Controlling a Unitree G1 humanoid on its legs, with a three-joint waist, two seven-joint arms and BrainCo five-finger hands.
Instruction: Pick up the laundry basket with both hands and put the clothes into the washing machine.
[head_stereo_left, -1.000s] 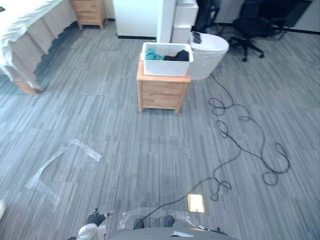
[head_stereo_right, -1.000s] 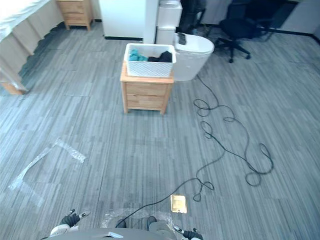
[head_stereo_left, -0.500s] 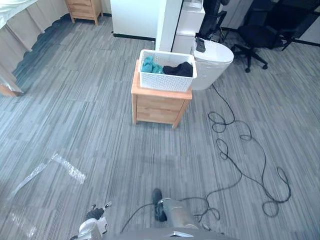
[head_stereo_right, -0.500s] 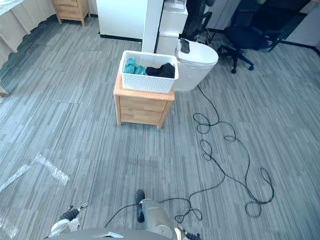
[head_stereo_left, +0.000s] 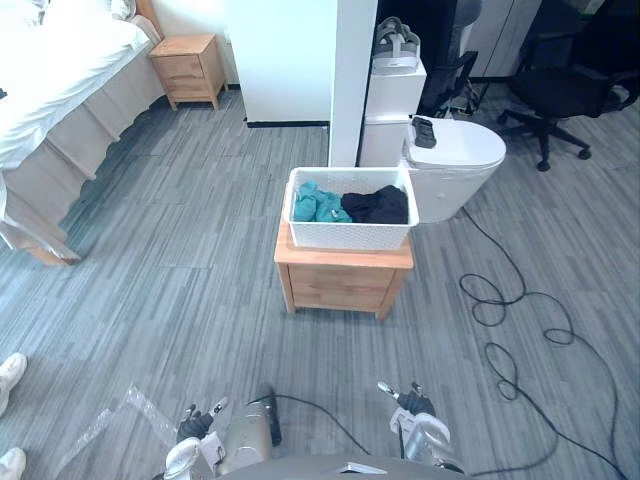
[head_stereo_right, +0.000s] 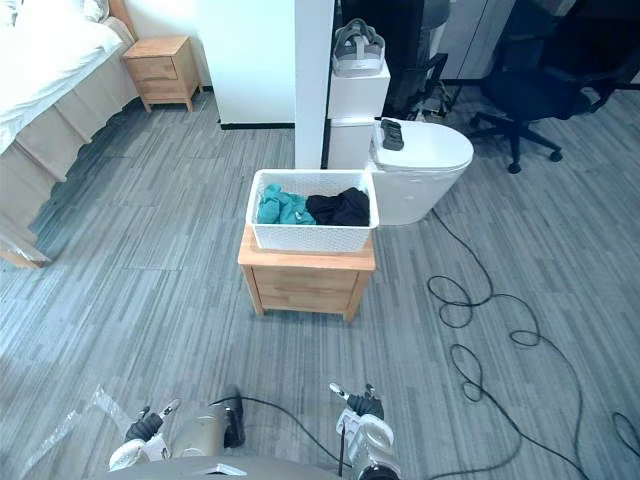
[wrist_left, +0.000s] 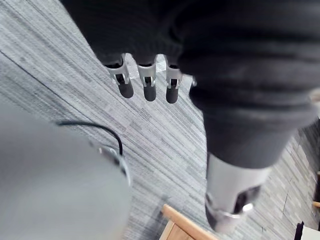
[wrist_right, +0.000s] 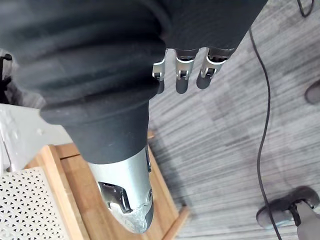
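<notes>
Walking has shifted my whole view: the laundry basket (head_stereo_left: 350, 237), clothes (head_stereo_left: 320, 204) inside, sits straight ahead on the wooden cabinet (head_stereo_left: 343, 288), well apart from me. Its long axis runs across me, nearer my right hand than my left hand (head_stereo_left: 191, 431), both hanging relaxed and empty.

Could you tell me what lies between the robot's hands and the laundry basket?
In the left eye view, bare grey floor separates the left hand and right hand from the wooden nightstand bearing the laundry basket.
</notes>
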